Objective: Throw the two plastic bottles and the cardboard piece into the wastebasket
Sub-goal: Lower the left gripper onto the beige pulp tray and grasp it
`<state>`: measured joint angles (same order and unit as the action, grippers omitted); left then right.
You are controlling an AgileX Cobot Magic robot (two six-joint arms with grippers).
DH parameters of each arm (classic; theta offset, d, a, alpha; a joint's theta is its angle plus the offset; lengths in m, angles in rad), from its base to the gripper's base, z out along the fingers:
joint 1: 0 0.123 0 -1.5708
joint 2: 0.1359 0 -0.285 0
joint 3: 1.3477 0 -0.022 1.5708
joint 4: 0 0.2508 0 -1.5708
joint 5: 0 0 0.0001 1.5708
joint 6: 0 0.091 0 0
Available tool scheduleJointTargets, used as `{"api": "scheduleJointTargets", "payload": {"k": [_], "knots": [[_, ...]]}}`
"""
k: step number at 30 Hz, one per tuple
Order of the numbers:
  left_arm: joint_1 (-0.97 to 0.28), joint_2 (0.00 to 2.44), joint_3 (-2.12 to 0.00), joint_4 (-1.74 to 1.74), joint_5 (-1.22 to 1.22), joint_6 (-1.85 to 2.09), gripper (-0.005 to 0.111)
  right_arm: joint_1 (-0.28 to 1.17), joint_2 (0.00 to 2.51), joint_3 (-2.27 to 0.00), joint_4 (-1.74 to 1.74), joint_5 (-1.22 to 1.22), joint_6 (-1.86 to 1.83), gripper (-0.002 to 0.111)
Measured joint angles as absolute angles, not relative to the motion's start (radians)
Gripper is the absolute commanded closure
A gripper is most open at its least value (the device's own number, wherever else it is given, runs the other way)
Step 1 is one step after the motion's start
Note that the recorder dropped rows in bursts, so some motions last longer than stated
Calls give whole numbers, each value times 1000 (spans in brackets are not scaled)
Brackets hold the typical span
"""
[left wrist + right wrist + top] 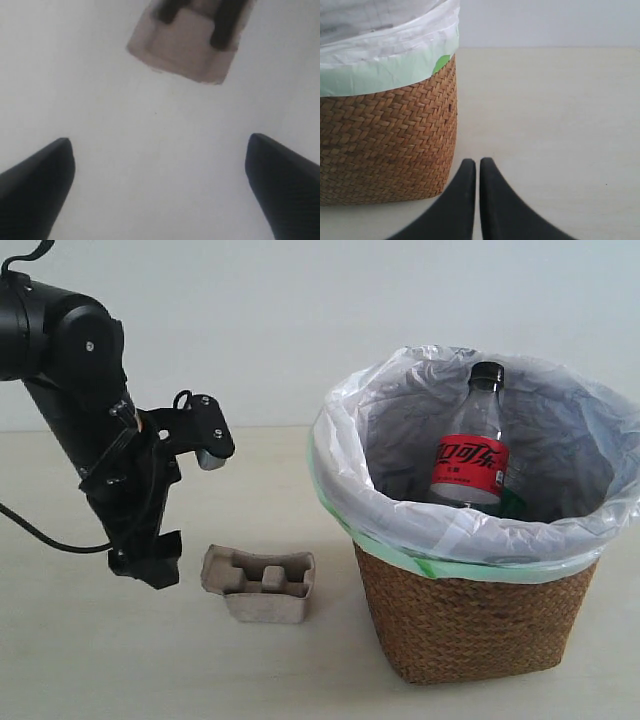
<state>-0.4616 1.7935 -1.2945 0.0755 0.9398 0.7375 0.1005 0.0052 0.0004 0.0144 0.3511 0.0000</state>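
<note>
**Cardboard piece (258, 585) on the table (90, 660), one bottle seen in the wastebasket (470, 625)**

The left gripper (150, 565) is held low over the table, just left of the cardboard piece and apart from it. Its fingers (37, 185) are spread wide, with nothing between them. The cardboard piece is set on the table near the wastebasket's left side, not touching it. The red-label bottle (470, 458), black-capped, is seen standing inside the white bag (400, 400). The right gripper (477, 167) is found low beside the wastebasket's woven wall, its fingers pressed together and empty
</note>
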Motion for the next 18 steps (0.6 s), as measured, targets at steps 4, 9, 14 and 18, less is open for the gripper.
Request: {"api": "scheduleJointTargets", "payload": {"k": [4,9,14,18], "knots": [[-462,1794,-1295,0,811,952,23,100,5,0,14,351,0,108],[-462,1795,-1295,-68,754,1129,23,100,5,0,14,351,0,108],[-466,1845,-1295,-82,748,1180,23,100,5,0,14,351,0,108],[-483,1889,-1295,-82,731,1198,23,100,5,0,14,351,0,108]]}}
